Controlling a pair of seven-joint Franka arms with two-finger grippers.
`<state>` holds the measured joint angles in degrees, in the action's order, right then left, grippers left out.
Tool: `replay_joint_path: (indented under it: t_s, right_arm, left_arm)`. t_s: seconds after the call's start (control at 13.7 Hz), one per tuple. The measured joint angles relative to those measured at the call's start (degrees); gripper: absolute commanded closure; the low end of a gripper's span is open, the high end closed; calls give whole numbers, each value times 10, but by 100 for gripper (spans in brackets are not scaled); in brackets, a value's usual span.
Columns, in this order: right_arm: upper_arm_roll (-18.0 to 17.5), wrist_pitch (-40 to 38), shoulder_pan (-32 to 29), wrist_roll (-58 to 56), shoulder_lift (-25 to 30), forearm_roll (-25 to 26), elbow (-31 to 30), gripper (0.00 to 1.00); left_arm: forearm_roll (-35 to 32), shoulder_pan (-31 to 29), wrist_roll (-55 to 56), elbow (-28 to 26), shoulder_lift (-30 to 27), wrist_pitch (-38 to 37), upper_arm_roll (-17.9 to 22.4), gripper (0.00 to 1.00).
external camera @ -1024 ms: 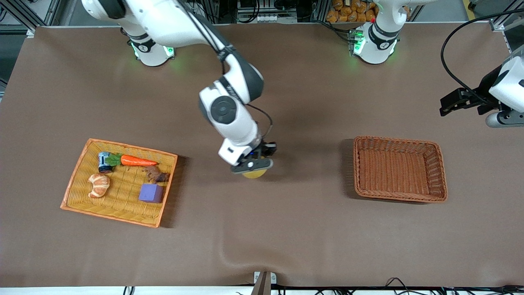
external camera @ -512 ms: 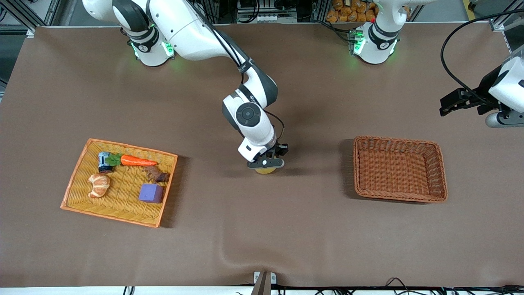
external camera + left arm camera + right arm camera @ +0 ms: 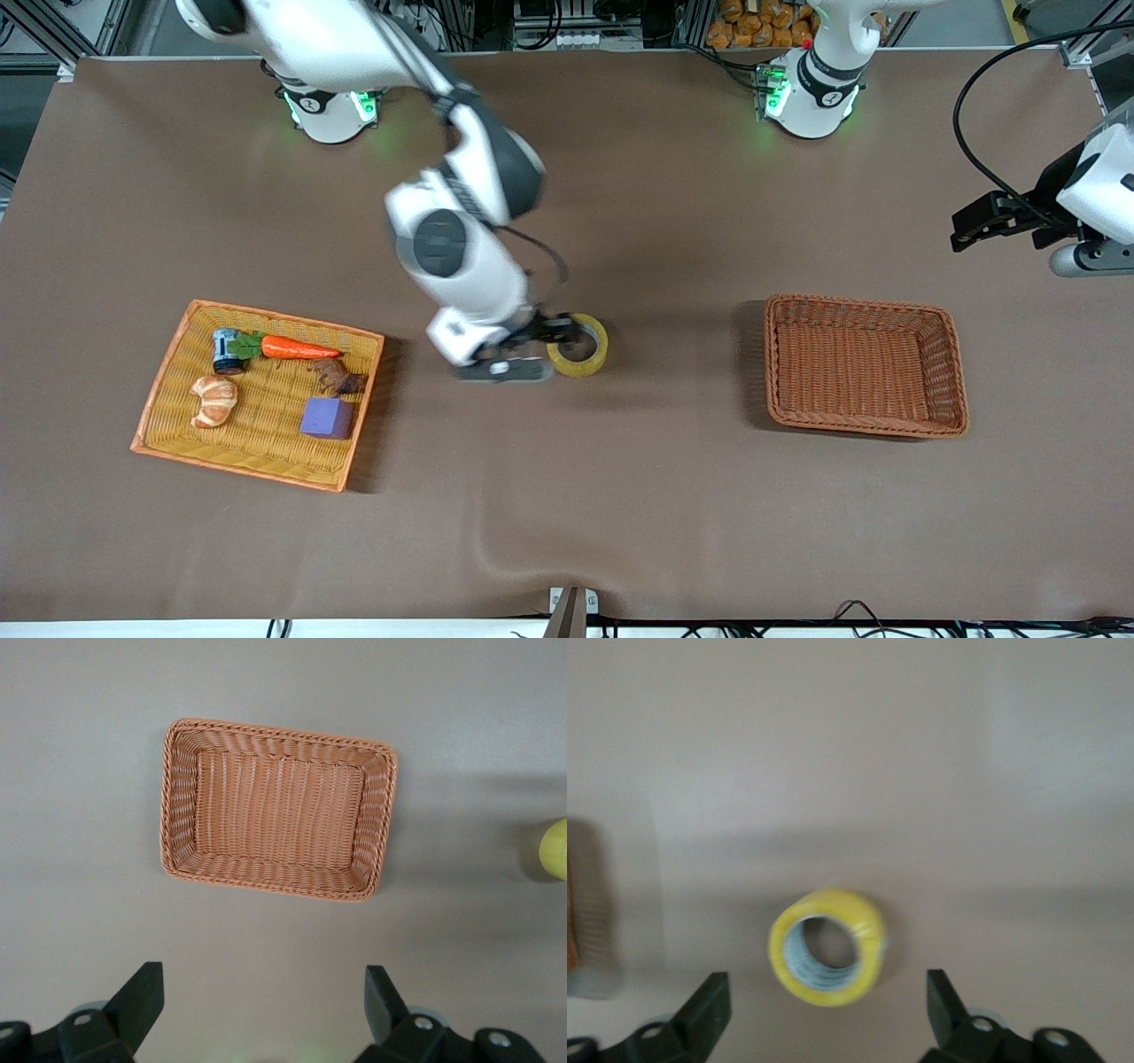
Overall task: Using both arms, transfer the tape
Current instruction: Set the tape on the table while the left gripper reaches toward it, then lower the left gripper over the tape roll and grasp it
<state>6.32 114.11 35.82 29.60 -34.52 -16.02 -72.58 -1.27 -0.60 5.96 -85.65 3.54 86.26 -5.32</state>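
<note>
Brown cloth covers the table, and the tape point(image 3: 578, 346) lies flat mid-table between the 2 baskets, free of the right gripper point(image 3: 509, 359), whose fingers are spread. Handover seems next: the left gripper point(image 3: 257, 1014), spread wide above the empty basket point(image 3: 864, 365), must come over and grasp it

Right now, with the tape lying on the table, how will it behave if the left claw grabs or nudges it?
The tape lies flat, hole up, so it probably slides rather than rolls. Its ring shape looks rigid, likely holding form when pinched. Stood on edge, it would probably roll. The left claw is open over the basket.
</note>
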Motion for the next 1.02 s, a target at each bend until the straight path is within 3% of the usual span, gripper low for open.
replay_joint_path:
  t_s: [0.37, 0.59, 0.73, 1.02]
  right_arm:
    - [1, -110, -123, -79, 146, 18, -62, 0]
    - [1, -218, -151, -99, 207, 121, -67, 0]
    - [-1, -271, -176, -128, 244, 138, -68, 0]
    - [-12, -332, -299, -257, 298, 138, -69, 0]
  left_arm:
    - [0, 0, 0, 0, 1, 0, -1, 0]
    - [3, 8, 0, 0, 8, 1, -7, 0]
    - [14, 30, 12, 0, 25, 21, -15, 0]
    - [36, 111, 141, 0, 73, 76, -21, 0]
